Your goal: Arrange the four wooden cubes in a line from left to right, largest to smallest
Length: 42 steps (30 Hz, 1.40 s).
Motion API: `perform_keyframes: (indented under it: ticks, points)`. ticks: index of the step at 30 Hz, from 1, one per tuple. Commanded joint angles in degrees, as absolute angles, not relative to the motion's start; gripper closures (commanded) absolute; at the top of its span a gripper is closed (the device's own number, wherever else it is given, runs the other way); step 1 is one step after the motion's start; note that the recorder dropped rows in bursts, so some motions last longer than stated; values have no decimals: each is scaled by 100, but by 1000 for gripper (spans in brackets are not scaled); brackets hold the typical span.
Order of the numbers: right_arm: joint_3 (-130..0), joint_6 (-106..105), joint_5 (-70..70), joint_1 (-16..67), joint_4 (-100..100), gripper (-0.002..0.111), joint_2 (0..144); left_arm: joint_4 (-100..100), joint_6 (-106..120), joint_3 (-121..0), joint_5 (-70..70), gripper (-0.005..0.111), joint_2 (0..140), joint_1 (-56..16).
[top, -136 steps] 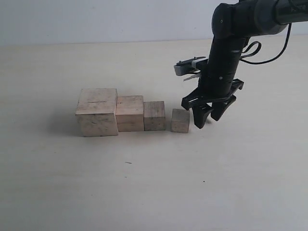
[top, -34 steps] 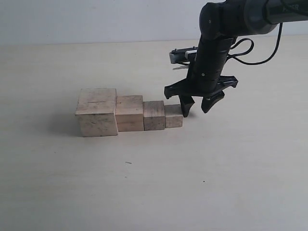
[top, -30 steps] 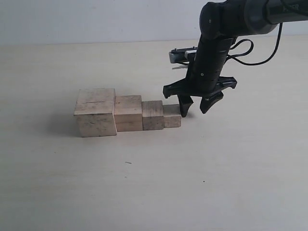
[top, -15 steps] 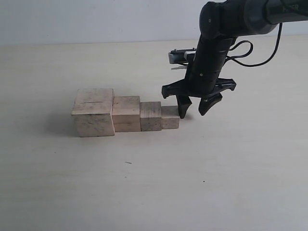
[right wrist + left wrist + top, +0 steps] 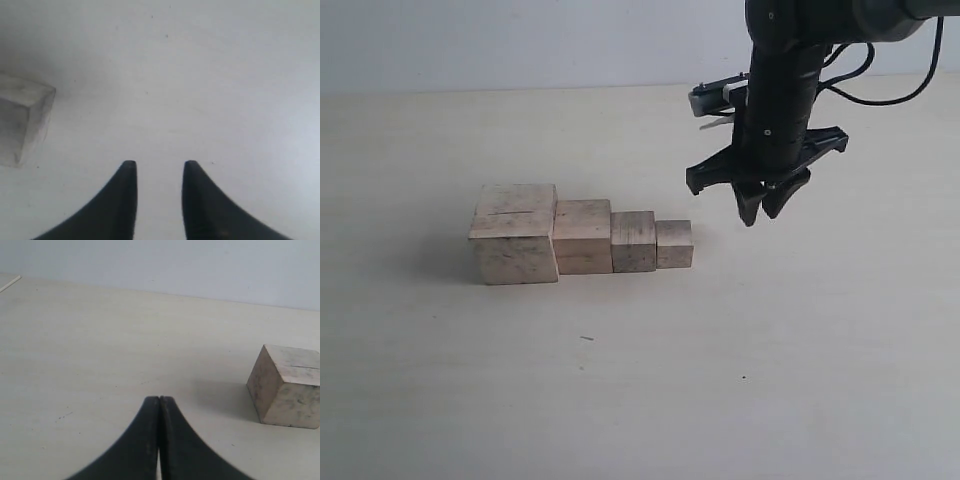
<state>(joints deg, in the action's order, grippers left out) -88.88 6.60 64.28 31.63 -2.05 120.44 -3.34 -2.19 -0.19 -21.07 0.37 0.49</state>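
Four wooden cubes stand touching in a row in the exterior view: the largest cube [image 5: 515, 235] with a slit line on top at the left, then the second cube [image 5: 583, 237], the third cube [image 5: 633, 241] and the smallest cube [image 5: 674, 244]. My right gripper [image 5: 761, 213] hovers above the table to the right of the smallest cube, open and empty. Its wrist view shows the right gripper [image 5: 158, 164] with a cube [image 5: 22, 120] off to one side. My left gripper [image 5: 159, 399] is shut on nothing, and the largest cube [image 5: 287, 387] sits some way off.
The pale table [image 5: 720, 380] stretches bare around the row, with a light wall behind. The left arm does not show in the exterior view. A black cable [image 5: 880, 95] loops off the right arm.
The right gripper nudged the smallest cube left against the row, shifting the whole row slightly left. It has since lifted and moved right, away from the cubes, with its fingers closer together.
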Motion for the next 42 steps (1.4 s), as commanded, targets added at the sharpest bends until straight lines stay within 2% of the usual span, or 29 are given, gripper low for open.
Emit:
perform_keyframes:
  ticks: [1,8,13,20,25,31,42]
  points:
    - [-8909,343,6556,3166,-244,108,11748,-309,-219,0,-2039,107,0,62]
    - [-8547,383,4857,3179,116,108,10515,-309,-219,0,-2039,107,0,62]
    - [-7324,-425,3538,3203,1202,108,8642,-309,-219,0,-2039,107,0,62]
    - [-5874,-475,2685,3203,1502,108,6756,-309,-219,0,-2039,107,0,62]
    - [-5144,-475,2894,3203,1481,108,5559,-309,-219,0,-2039,107,0,62]
    - [-5095,-435,3560,3203,1551,108,4432,-309,-219,0,-2039,107,0,62]
    - [-5095,-447,3499,3203,1551,108,3580,-309,-219,0,-2039,107,0,62]
